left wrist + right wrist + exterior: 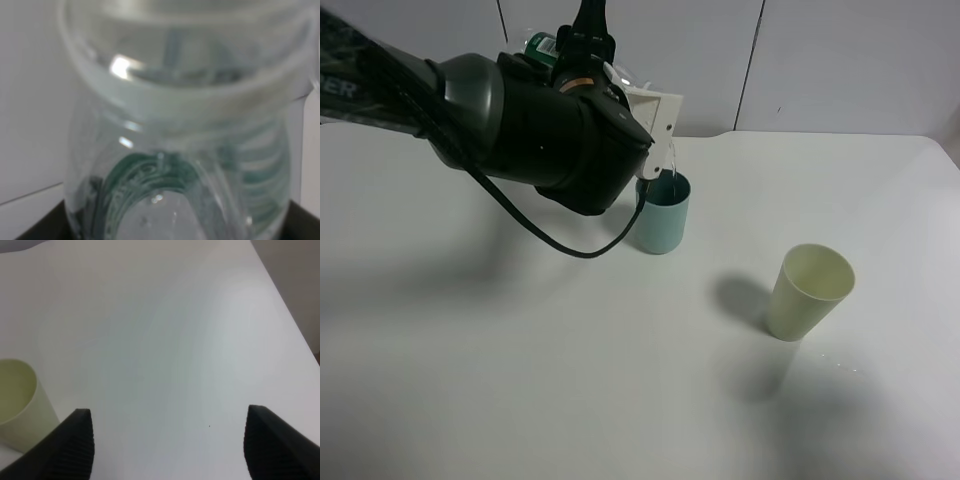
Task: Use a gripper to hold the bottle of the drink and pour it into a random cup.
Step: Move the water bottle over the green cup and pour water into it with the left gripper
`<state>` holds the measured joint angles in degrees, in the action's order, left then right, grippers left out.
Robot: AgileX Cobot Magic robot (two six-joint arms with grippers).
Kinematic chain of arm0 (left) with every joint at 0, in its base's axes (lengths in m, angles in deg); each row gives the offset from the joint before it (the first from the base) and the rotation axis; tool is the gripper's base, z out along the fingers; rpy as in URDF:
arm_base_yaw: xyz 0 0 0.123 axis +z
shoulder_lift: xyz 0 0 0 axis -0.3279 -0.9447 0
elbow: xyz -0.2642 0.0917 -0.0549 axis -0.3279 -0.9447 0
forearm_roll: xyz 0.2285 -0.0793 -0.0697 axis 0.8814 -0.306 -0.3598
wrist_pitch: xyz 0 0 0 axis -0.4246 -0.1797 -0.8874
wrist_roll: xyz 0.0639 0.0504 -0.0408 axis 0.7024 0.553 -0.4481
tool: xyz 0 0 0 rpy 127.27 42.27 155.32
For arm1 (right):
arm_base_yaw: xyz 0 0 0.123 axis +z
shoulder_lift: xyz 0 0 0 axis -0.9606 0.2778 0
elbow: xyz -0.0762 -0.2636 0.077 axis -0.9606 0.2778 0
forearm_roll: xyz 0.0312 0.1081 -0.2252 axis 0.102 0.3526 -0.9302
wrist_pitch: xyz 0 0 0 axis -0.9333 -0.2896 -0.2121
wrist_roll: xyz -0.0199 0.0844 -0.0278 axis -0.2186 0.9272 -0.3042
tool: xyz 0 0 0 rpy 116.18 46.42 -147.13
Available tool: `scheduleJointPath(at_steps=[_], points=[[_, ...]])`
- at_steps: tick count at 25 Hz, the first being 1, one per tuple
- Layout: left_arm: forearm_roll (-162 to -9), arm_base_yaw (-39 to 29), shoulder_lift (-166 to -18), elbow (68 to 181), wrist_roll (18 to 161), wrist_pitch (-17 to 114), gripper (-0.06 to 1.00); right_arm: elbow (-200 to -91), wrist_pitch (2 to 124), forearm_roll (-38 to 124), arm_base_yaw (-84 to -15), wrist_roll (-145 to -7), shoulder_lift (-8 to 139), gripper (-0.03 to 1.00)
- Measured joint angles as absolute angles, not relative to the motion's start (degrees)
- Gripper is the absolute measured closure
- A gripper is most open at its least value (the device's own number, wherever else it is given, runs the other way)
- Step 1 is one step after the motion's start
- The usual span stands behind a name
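My left gripper (582,48) is shut on the bottle of the drink (542,45), which is held high and tipped over toward the right. The clear neck points down over a teal cup (662,218), and a thin stream falls into it. In the left wrist view the clear bottle (175,150) with its green label fills the frame, liquid pooled near the mouth. A pale yellow cup (808,292) stands upright to the right and nearer the front, also visible as the cup (17,400) beside my right gripper (170,445), which is open and holds nothing.
The bulky black left arm (520,125) and its looping cable (550,235) hang over the table's left back part. A white wall runs behind the table (570,380). The table's right edge (287,320) shows in the right wrist view.
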<state>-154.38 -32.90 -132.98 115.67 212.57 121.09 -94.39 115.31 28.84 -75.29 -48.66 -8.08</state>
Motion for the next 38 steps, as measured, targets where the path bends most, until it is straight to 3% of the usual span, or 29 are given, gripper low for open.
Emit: scheduleJointPath(at_steps=[38], points=[[-153.5,-32.5,-133.0,115.7,217.0,121.4,0.4,-94.4,115.3,28.8,-75.3,-48.7,-8.1,0.33]])
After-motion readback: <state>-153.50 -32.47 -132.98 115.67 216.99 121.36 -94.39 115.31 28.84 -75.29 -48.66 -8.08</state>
